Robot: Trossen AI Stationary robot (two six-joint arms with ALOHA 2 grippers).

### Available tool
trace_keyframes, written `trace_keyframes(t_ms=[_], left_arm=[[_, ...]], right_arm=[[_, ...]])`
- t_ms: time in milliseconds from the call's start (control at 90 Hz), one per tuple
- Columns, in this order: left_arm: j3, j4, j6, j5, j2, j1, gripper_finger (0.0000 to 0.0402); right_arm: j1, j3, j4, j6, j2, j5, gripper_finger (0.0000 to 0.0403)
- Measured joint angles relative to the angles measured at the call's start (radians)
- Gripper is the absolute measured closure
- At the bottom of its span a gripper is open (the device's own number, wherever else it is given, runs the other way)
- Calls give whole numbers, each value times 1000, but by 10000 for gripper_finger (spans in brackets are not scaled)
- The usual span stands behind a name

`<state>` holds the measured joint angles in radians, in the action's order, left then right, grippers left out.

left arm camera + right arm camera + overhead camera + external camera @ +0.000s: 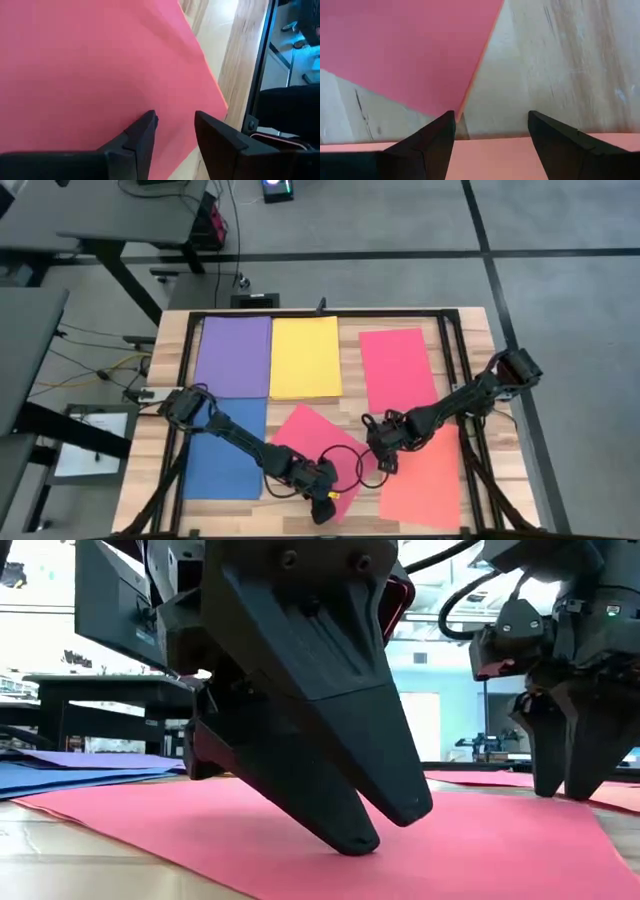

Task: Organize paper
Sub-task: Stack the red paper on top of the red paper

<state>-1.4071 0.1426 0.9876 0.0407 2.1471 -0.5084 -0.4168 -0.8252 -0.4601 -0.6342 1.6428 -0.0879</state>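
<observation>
High view first, and the count is six coloured sheets on the wooden desk (pixel 475 340): one purple sheet (pixel 234 356) and one yellow sheet (pixel 305 357) side by side along the far edge, a red-pink sheet (pixel 399 368) further right, one blue sheet (pixel 226 448) at the near left, a tilted red-pink sheet (pixel 318 452) lying askew in the near middle, and one orange-coral sheet (pixel 424 485) at the near right. That makes two red-pink, one of every other colour. Two arms are working. The left arm reaches in from the left edge, stretched low across the blue sheet, and its left gripper (pixel 323 502) sits at the near corner of the tilted sheet. The right arm comes down from the far right, bent toward the middle, and the right gripper (pixel 385 457) is over the gap between the tilted sheet and the orange-coral one. Down at desk level, the left gripper's fingers (pixel 345 825) are angled steeply with a tip touching the tilted red-pink sheet, pressing on it rather than pinching. Left wrist view shows those fingers a little apart, pink paper under and ahead of them, bare desk just beyond the sheet's edge. Right wrist view: fingers spread wide, holding nothing, orange-coral paper beneath, a red-pink corner and bare wood just ahead between them.
</observation>
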Motion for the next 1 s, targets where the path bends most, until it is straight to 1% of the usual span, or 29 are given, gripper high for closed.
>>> trace_keyframes(t_ms=[111, 356, 467, 622, 711, 789, 911, 1000], left_arm=[[0, 0, -10, 0, 0, -22, 276], [0, 1, 1, 4, 0, -58, 276], [0, 1, 11, 8, 0, -47, 276], [0, 0, 96, 35, 0, -12, 276], [0, 0, 115, 36, 0, -8, 276], [0, 0, 108, 34, 0, -11, 276], [0, 0, 86, 30, 0, -18, 276], [0, -1, 70, 27, 0, -22, 276]], right_arm=[[1, -1, -17, 16, 1, -24, 163], [21, -3, -23, 14, 1, -22, 163], [12, -35, -29, 15, 4, -5, 163], [6, -90, -20, 15, 3, 1, 163], [13, -102, -7, 30, 2, 8, 163], [16, -102, 12, 86, 2, 7, 163], [14, -102, 12, 293, 2, 7, 163], [13, -102, 23, 373, 2, 8, 163]])
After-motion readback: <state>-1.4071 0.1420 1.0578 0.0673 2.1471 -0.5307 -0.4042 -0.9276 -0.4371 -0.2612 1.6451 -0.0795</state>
